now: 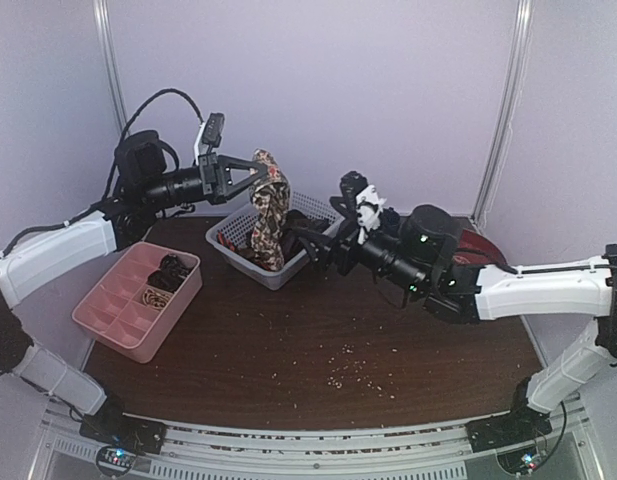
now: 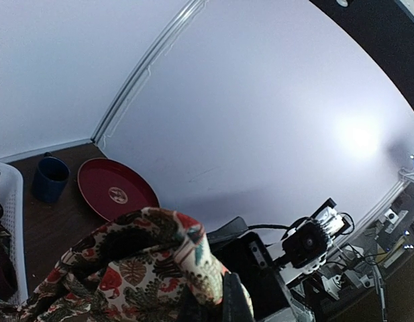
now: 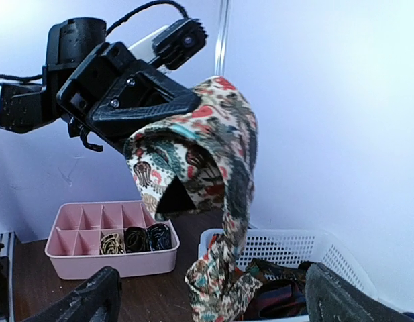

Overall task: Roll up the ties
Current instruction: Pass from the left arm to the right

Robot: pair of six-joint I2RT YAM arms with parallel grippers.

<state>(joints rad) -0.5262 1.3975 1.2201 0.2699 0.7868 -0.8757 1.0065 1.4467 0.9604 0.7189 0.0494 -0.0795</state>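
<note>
Lifts a patterned tie [image 1: 271,210] above the white basket [image 1: 235,243] with the left gripper [image 1: 250,176], jaws pressed together on a fold of the cloth near its upper end. Bunches into a loose loop over the fingertips, then hangs straight down, tail reaching into the basket. Shows a cream ground with red and dark green leaf shapes in the left wrist view.

Holds the right gripper [image 3: 213,295] spread wide, low and level with the basket, aimed at the hanging cloth. Frames the tail with the two fingers [image 3: 86,302], one well out to each side, touching nothing.

Contains other ties [image 3: 277,288] as well, dark and striped, heaped on the basket floor under the hanging one.

Stands just left of the basket: a pink tray [image 1: 113,315] with many small compartments. Carries three rolled ties [image 3: 136,238] side by side in one row, each in its own compartment.

Rests on a dark wooden table [image 1: 288,330], dotted with pale crumbs [image 1: 348,365] toward the near side.

Sits at the far side by the wall, right of the basket: a red plate [image 2: 116,191], with a blue mug [image 2: 51,178] just beside it.
</note>
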